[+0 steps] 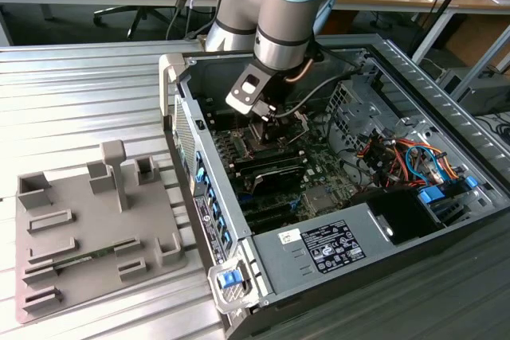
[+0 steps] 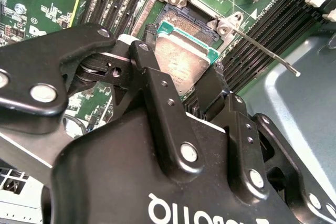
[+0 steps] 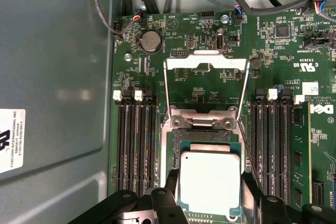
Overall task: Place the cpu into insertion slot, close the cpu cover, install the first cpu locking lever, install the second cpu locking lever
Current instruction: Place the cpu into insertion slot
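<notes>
My arm [image 1: 283, 29] reaches steeply down into the open computer case [image 1: 239, 220], with my gripper [image 2: 181, 64] low over the motherboard [image 3: 199, 30]. My fingers grip the cpu [image 3: 210, 177] by two opposite edges, holding it slightly tilted directly over the insertion slot [image 3: 202, 136]. The cpu cover [image 3: 181, 62] stands swung open beyond the slot.

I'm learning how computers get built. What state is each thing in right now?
gripper: shut on the cpu.
cpu: held between the fingers, over the insertion slot.
insertion slot: uncovered.
cpu cover: swung open, lying back.
locking lever: unlatched, sticking out free.
</notes>
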Available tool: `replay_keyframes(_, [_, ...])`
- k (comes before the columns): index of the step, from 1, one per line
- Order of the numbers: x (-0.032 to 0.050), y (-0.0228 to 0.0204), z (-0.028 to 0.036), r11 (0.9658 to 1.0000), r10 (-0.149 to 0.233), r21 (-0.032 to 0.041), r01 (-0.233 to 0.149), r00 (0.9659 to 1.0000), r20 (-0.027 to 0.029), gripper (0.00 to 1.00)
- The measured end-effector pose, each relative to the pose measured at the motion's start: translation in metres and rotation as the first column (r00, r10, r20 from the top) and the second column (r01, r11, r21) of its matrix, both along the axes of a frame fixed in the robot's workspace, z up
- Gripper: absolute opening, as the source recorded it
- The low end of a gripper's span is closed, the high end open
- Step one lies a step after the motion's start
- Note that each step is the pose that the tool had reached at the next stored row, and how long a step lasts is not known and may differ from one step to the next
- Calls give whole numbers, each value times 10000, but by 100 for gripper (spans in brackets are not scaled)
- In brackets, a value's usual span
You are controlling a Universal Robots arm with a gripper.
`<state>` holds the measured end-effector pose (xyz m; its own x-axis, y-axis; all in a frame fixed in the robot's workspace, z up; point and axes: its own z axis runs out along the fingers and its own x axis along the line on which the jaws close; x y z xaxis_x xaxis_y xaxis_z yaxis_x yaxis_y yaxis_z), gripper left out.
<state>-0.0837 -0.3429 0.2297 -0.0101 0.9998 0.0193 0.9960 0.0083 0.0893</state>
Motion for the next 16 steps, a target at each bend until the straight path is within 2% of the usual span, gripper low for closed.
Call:
replay_keyframes(7, [-19,4,-19,10000,3,1,-3,10000,1,55])
replay_keyframes(16, [-19,6,-56,10000,58,-59,-58,10000,-1,55])
